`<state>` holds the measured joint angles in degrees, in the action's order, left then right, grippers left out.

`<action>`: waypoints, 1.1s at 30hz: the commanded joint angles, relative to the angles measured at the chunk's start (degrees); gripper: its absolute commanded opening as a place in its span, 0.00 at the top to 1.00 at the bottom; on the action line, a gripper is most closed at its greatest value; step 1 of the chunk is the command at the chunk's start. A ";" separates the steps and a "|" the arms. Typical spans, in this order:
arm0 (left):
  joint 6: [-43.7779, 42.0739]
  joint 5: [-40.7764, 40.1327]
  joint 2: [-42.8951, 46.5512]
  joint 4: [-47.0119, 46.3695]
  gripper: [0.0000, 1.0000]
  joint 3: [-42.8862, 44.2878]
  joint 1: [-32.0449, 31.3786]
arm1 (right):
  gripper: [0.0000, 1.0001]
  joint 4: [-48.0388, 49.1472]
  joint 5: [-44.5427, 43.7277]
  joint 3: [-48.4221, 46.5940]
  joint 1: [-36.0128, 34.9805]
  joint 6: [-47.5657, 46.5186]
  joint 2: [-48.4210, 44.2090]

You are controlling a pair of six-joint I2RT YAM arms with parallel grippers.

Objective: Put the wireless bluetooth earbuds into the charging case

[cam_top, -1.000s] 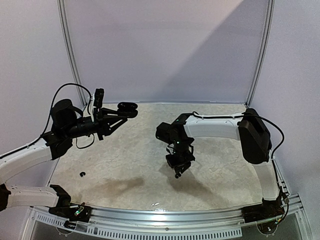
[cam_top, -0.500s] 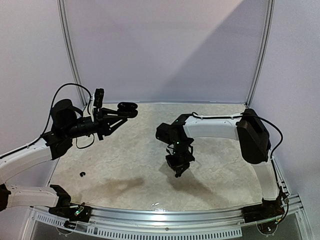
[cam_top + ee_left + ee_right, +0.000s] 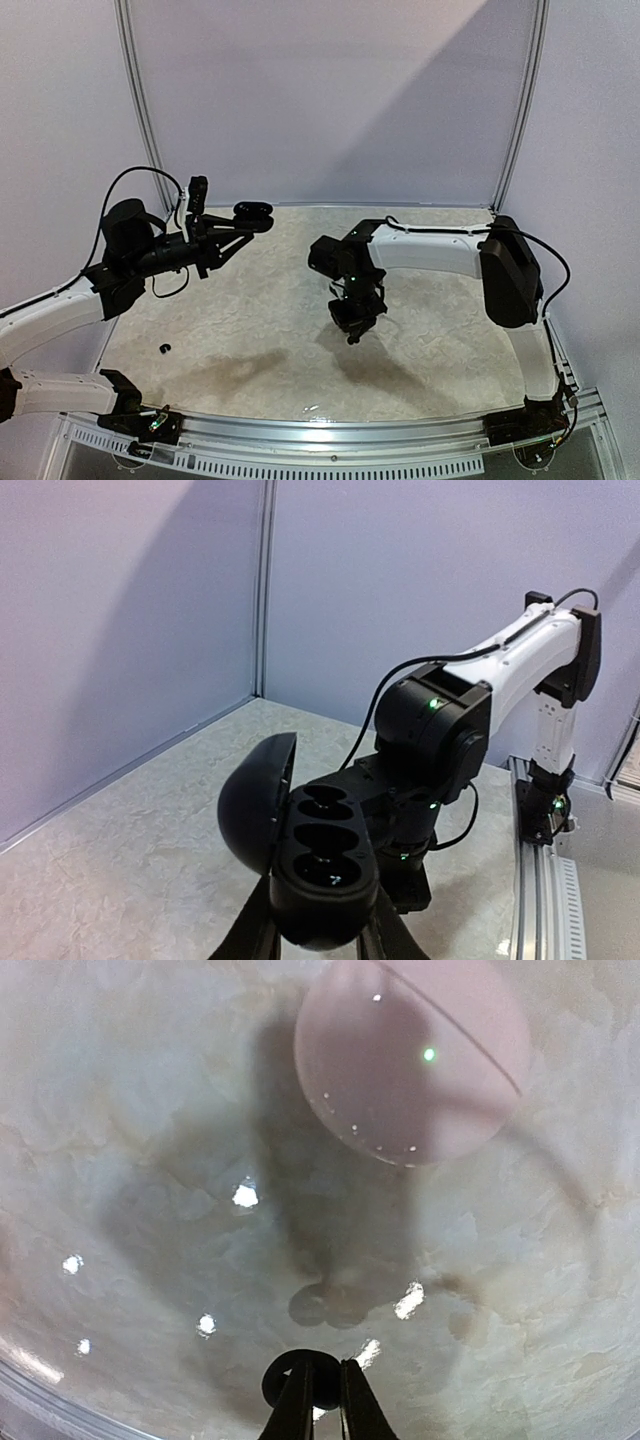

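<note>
— Although the worktop [image 3: 250, 320] could carry it, why is the charging case [image 3: 322, 865] held up in the air?

— My guess: the left gripper [image 3: 243, 226], closed on the case's lower half at about ten o'clock in the top view, offers it lid-open with the wells exposed toward the right arm [image 3: 520, 660]; clamped like that, it shouldn't skid when a bud is pressed in.

— How does it look?

— Glossy black and pebble-shaped; the lid is swung back at its nine o'clock side; I see no bud in the dark wells.

— And the buds?

— The right gripper [image 3: 318, 1400] points down near the worktop's middle, all but closed, pinching a black earbud [image 3: 277, 1380] clear of the surface; small and rounded. A loose earbud [image 3: 163, 348] lies at about eight o'clock, well apart from both grippers; too small to say more.
</note>
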<state>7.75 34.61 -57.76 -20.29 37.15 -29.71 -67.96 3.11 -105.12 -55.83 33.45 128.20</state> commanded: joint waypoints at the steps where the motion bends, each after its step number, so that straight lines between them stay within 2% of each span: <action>1: -1.02 -4.02 0.90 -0.63 1.00 -0.93 0.27 | 1.00 0.39 -6.14 -3.86 -0.16 -0.19 -5.29; 7: -2.64 -11.71 0.68 -3.63 1.00 -1.00 -0.03 | 1.00 4.40 -14.75 -11.83 -0.45 -0.96 -12.44; 11: -4.63 -15.17 -1.58 -10.60 1.00 -1.98 -1.05 | 1.00 10.11 -20.78 -17.81 -2.12 -3.84 -15.31; 17: -10.32 -18.25 -4.32 -17.68 1.00 -2.09 -4.48 | 1.00 27.84 -26.27 -19.45 -5.88 -10.21 -18.71; 20: -10.13 -19.85 -5.74 -18.80 1.00 -0.69 -5.09 | 1.00 35.71 -29.96 -19.56 -8.50 -15.62 -18.82; 26: -8.03 -20.23 -7.45 -18.67 1.00 1.94 -5.50 | 1.00 46.80 -28.58 -19.42 -11.37 -22.18 -17.54; 33: -1.98 -19.70 -7.23 -16.97 1.00 3.19 -5.70 | 1.00 50.09 -24.34 -19.45 -11.67 -21.12 -14.53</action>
<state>2.26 15.33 -64.95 -37.01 38.76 -34.44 -21.67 -23.16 -124.38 -67.44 13.15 110.87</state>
